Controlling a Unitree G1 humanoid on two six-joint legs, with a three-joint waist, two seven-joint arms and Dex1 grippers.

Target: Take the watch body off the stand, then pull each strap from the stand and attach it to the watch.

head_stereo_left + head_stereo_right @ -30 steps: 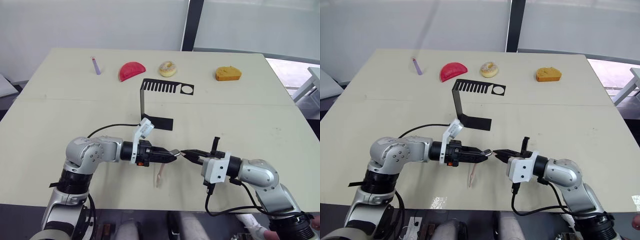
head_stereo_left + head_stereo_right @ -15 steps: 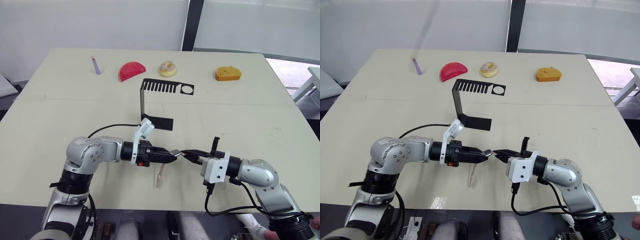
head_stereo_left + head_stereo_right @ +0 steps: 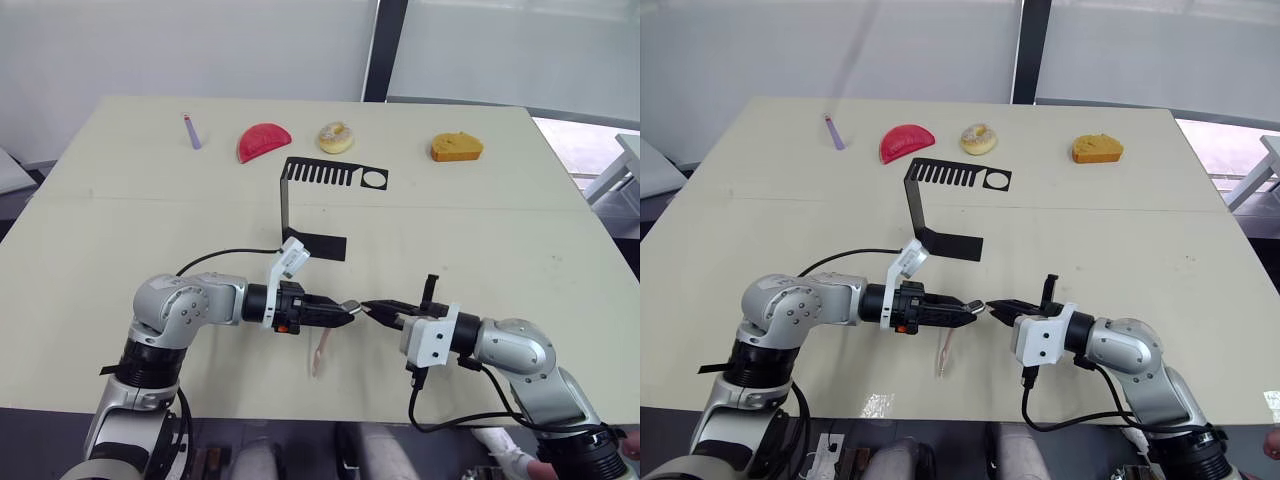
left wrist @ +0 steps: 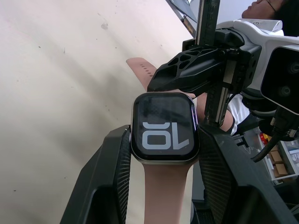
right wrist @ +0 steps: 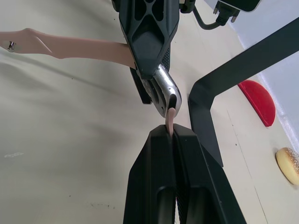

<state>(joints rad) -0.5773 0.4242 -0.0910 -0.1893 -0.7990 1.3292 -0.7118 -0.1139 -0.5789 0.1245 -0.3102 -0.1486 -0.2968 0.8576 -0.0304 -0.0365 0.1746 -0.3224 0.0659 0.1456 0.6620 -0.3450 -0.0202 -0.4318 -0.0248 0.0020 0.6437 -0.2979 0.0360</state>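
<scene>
My left gripper (image 3: pixel 343 311) is shut on the watch body (image 4: pixel 164 128), a small rounded-square case with a dark screen and light digits. One pale pink strap (image 3: pixel 320 352) is fixed to the watch body and hangs down toward the table below the left gripper. Facing it, my right gripper (image 3: pixel 373 308) is shut on the second pink strap (image 5: pixel 171 119). That strap's short free end touches the open slot on the watch body's rim. The black stand (image 3: pixel 286 205) stands farther back on the table, with nothing on its slotted top plate.
Along the far side of the beige table (image 3: pixel 520 230) lie a purple stick (image 3: pixel 191 131), a red half-round piece (image 3: pixel 263 141), a doughnut (image 3: pixel 336 137) and an orange piece (image 3: pixel 456 148). A person's head (image 4: pixel 273 9) shows past the near table edge.
</scene>
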